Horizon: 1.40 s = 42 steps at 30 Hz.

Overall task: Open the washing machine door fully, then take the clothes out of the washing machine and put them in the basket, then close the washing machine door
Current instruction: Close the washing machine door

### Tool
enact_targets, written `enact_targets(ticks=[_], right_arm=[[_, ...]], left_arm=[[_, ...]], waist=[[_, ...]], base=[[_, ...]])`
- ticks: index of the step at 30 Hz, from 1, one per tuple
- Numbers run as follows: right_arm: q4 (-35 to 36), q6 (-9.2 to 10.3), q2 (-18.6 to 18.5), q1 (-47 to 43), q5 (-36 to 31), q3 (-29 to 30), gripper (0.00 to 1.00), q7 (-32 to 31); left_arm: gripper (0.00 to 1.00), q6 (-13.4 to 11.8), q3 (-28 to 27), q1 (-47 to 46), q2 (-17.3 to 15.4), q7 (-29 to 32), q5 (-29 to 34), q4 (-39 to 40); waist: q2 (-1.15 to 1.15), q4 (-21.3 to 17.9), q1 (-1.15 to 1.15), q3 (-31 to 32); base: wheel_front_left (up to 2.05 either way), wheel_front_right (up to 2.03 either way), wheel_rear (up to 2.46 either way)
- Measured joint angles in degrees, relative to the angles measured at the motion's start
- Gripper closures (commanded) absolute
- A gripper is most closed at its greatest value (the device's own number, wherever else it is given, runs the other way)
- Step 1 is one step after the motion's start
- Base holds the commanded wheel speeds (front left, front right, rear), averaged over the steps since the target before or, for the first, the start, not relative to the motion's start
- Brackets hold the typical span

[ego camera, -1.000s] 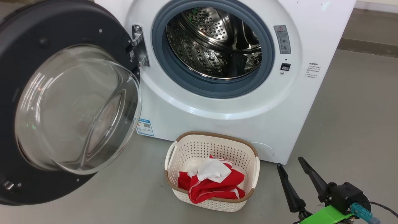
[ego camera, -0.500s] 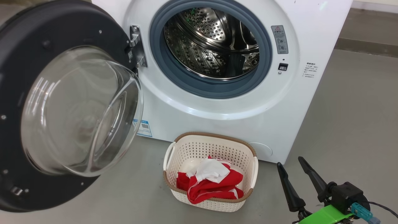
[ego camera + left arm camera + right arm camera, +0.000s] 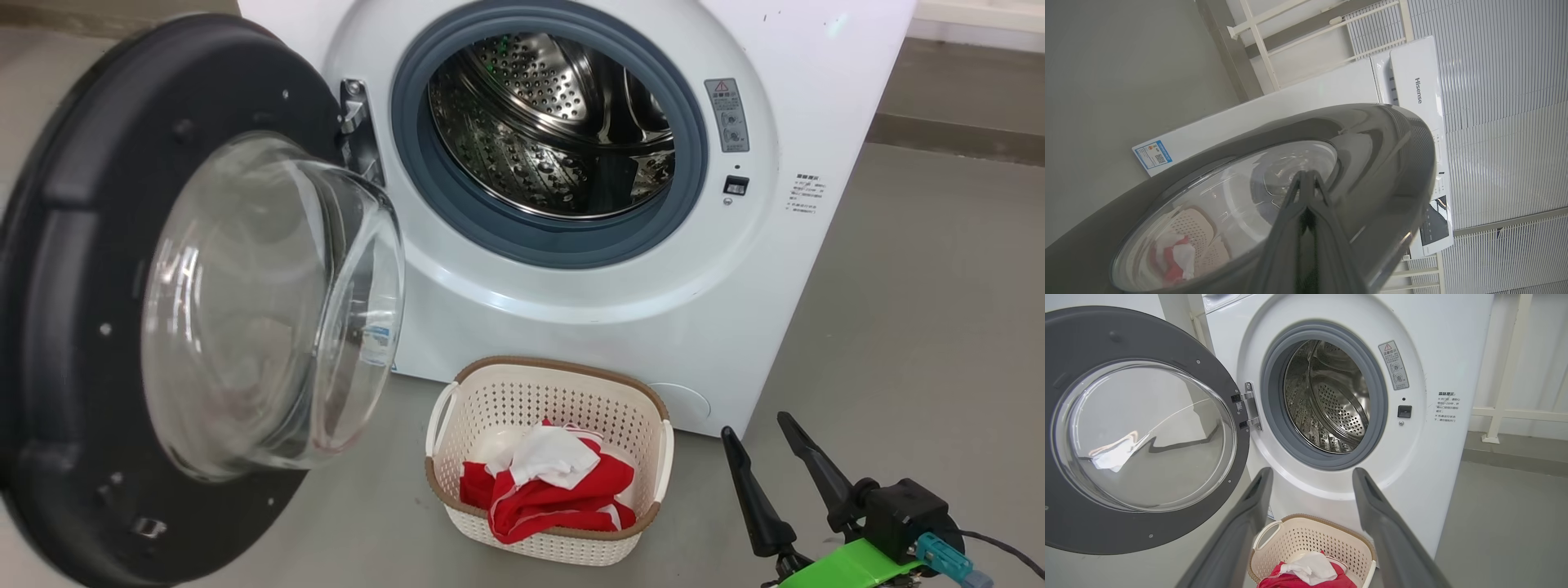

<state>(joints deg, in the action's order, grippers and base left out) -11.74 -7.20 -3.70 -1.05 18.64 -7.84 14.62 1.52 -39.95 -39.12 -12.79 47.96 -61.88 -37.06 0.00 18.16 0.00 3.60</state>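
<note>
The washing machine door (image 3: 65, 269) runs off the head view's left edge, and the basket (image 3: 539, 545) partly hides the clothes (image 3: 563, 502).

The white boxy front-loading washing machine (image 3: 571, 327) stands on the grey floor (image 3: 939, 327). Its large round black door (image 3: 73, 327) with a bulging clear glass window hangs from the hinge (image 3: 357, 122) left of the drum opening (image 3: 555, 122), swung out to the left, forward of the machine. The small cream perforated plastic basket (image 3: 563, 400) sits on the floor just before the machine, below the opening and right of the door. The red and white fabric clothes (image 3: 555, 498) lie inside it.
</note>
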Motion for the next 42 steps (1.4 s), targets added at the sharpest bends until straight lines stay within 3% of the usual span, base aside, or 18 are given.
enact_targets(ticks=[9, 20, 31, 42], right_arm=[[-0.1, 0.00, 0.3, 0.0, 0.0, -0.2, 0.00, 0.0], [-0.1, 0.00, 0.4, 0.0, 0.0, -0.4, 0.00, 0.0], [-0.1, 0.00, 0.1, 0.0, 0.0, -0.5, 0.00, 0.0], [-0.1, 0.00, -0.2, 0.0, 0.0, -0.4, 0.00, 0.0]], left_arm=[[1.00, -7.1, 2.9, 9.8, 9.3, 7.5, -1.2, 22.7], [1.00, -13.5, 11.5, 18.6, 10.6, 7.6, -8.0, 36.4], [1.00, -15.2, 21.7, 24.2, 10.7, -0.1, -15.8, 39.9], [1.00, -15.2, 26.6, 25.8, 10.6, -3.9, -19.1, 41.6]], waist=[[0.00, -0.6, 0.00, 0.5], [0.00, -2.7, 0.00, 0.2], [0.00, -5.7, 0.00, -0.5], [0.00, -8.1, 0.00, -0.9]], base=[[0.00, 0.00, 0.00], [0.00, 0.00, 0.00], [0.00, 0.00, 0.00], [0.00, 0.00, 0.00]])
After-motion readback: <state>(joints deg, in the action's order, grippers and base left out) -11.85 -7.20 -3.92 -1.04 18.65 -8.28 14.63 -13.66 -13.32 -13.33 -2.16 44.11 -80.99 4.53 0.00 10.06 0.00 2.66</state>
